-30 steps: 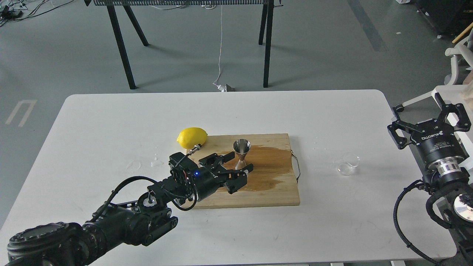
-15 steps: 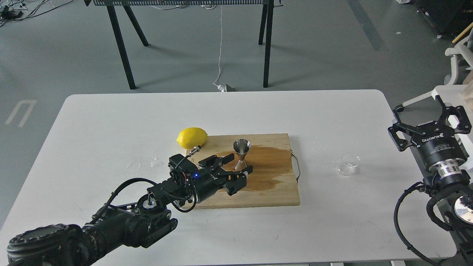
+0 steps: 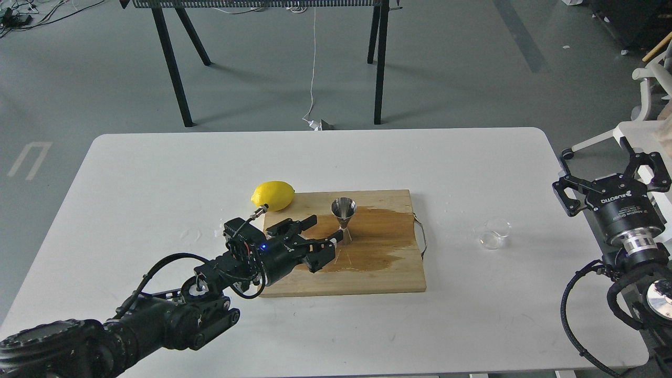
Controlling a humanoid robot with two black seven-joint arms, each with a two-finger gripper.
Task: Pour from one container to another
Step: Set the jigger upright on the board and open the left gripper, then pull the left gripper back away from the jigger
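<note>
Jigger, the shiny steel hourglass, stands upright on the wooden cutting board, its long axis vertical and its open upper cone facing up. Its 2 cones meet at a narrow waist, and the base sits within a dark wet stain spread across the board.

Nearest the camera, the left gripper reaches in low over the board's left part with its 2 fingers spread apart and nothing between them; the nearer fingertip lies just beside the jigger's base, though contact cannot be judged. At the right edge, the right gripper is raised off the table, its 2 fingers wide apart and empty.

To the right of the board, well apart from the jigger, the clear glass cup rests on the white table; it is colourless and see-through, and whether it stands or lies tipped cannot be told. Behind the board's left corner sits a yellow lemon. Beyond the table are grey floor and black trestle legs.
</note>
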